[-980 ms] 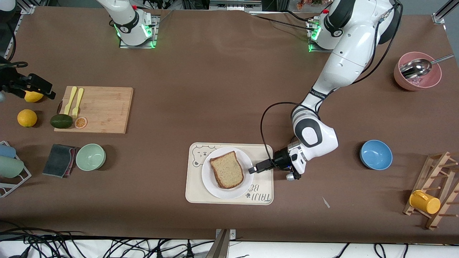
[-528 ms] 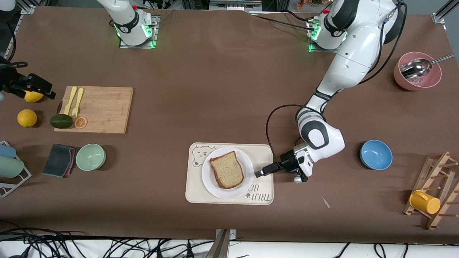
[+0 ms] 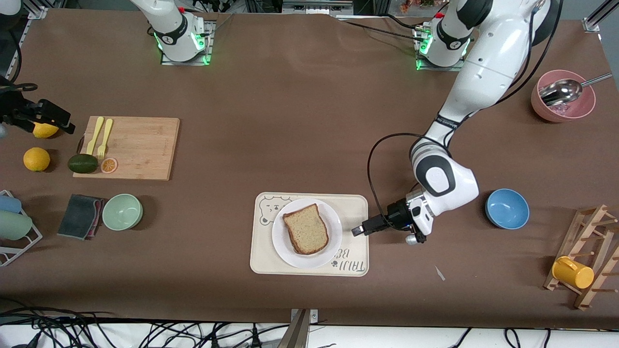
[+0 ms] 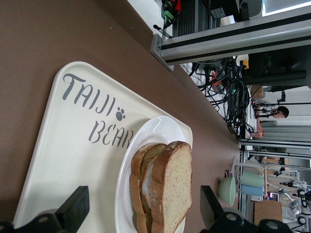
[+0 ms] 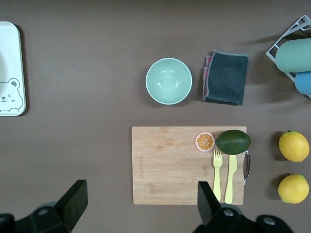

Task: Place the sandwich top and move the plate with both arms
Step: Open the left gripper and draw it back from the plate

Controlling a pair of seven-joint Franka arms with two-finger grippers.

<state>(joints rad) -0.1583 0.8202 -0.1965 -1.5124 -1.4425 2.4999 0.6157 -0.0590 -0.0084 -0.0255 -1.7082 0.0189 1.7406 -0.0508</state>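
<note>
Backing off, the left end effector [image 3: 358,230] has slid clear of the plate [image 3: 306,233] on the tray [image 3: 350,205]. Left wrist view: fingers [image 4: 74,209] spread, empty; bread top [image 4: 175,187] placed. Right wrist view: right end effector [image 5: 138,204] released over the cutting board [image 5: 165,165], waiting. Next, the left moves farther from the plate.

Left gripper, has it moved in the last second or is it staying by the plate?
Yes. The left gripper has backed off the plate toward the blue bowl, now over the tray's edge.
</note>
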